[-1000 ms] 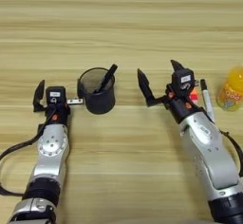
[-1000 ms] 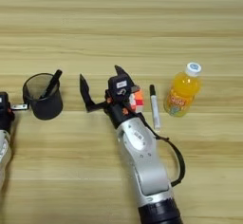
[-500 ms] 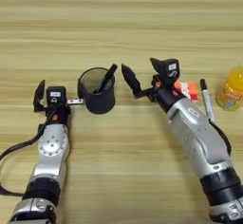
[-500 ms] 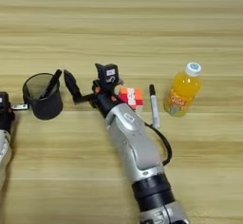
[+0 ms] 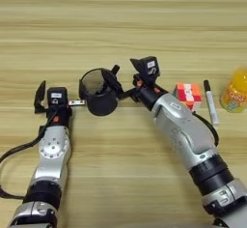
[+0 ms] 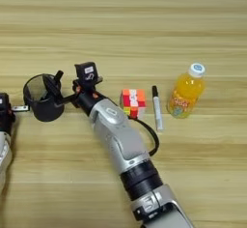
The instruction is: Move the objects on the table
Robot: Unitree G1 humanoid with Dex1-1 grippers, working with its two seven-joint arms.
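right tool (image 5: 117, 88) now at pen cup (image 5: 98, 98)

No legible text anywhere but on the juice bottle. Orange-juice bottle (image 6: 185, 94) label reads "Qoo". White stickers on left gripper (image 5: 48, 102) and right gripper (image 5: 115, 82) housings unreadable.

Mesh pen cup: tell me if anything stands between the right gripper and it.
Nothing visible does. The right gripper has reached across to the mesh pen cup, one finger over its rim, the pen sticking up beside it. The puzzle cube, marker and juice bottle lie off to its right.
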